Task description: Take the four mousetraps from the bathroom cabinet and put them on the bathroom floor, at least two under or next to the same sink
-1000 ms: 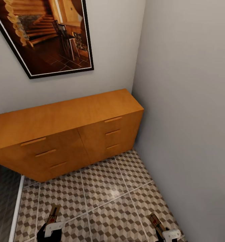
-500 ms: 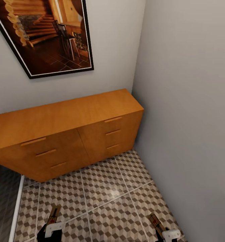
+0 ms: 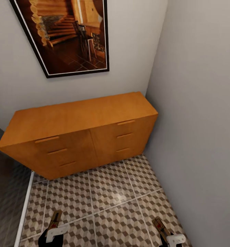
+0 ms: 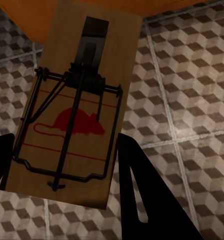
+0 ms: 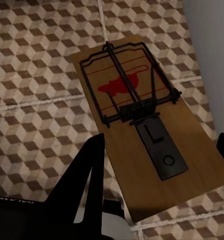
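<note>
The orange-brown cabinet (image 3: pixel 80 132) stands against the back wall with its drawers closed and its top bare. In front of it lies the cube-patterned bathroom floor (image 3: pixel 104 192). At the lower left of the head view, my left gripper (image 3: pixel 54 229) is shut on a mousetrap (image 3: pixel 55 218), held above the tiles. The left wrist view shows this mousetrap (image 4: pixel 74 115) between the black fingers (image 4: pixel 142 200). At the lower right, my right gripper (image 3: pixel 168 236) is shut on a second mousetrap (image 3: pixel 160 226). That mousetrap (image 5: pixel 137 130) fills the right wrist view beside a finger (image 5: pixel 86 175). The sink is out of view.
A grey wall (image 3: pixel 200 137) closes the right side next to the cabinet's end. A framed picture (image 3: pixel 70 34) hangs above the cabinet. At the left, a white strip (image 3: pixel 25 206) separates the tiles from a dark grey upright surface (image 3: pixel 7 192).
The whole head picture has shifted right, so the camera has turned left. Both grippers still hold their mousetraps in the same place relative to the view.
</note>
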You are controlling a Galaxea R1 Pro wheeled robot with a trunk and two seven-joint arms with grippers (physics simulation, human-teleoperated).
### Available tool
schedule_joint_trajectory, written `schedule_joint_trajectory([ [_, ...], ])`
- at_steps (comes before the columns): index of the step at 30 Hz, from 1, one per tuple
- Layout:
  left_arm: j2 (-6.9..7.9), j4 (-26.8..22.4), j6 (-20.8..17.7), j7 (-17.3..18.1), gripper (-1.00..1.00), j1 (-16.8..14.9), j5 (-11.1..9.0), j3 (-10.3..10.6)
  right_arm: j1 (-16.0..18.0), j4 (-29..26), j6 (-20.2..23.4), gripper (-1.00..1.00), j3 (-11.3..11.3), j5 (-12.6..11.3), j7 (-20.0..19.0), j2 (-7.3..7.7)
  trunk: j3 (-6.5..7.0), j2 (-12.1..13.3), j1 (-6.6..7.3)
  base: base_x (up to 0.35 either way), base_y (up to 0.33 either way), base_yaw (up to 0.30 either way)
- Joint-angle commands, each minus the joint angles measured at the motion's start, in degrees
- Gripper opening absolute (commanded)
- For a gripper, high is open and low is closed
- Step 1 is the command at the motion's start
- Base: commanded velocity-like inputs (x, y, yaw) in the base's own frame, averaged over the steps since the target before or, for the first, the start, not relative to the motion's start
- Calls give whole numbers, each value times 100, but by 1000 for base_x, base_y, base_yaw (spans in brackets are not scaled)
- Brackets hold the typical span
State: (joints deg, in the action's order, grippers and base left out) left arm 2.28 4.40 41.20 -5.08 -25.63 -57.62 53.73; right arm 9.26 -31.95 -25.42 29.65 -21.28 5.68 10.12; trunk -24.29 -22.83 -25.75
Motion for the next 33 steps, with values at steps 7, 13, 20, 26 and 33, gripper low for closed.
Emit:
schedule_joint_trajectory([
  [7,-2,8,11,-72,-100,-3,49,40,5,-4,-16,-100,49,-25,64,7,48,-9,-3,0,0,38],
  [13,-5,8,11,-72,-100,-3,49,37,5,-4,-16,-100,50,-25,65,7,102,-9,-3,0,0,3],
  [20,-2,8,11,-72,-100,-3,49,39,5,-4,-16,-100,50,-25,65,7,166,-9,-3,0,0,54],
  [26,-2,8,11,-72,-100,-3,49,40,5,-4,-16,-100,50,-25,65,7,220,-9,-3,0,0,88],
  [33,-5,8,11,-72,-100,-3,49,40,5,-4,-16,-100,50,-20,65,7,283,-9,-3,0,0,91],
])
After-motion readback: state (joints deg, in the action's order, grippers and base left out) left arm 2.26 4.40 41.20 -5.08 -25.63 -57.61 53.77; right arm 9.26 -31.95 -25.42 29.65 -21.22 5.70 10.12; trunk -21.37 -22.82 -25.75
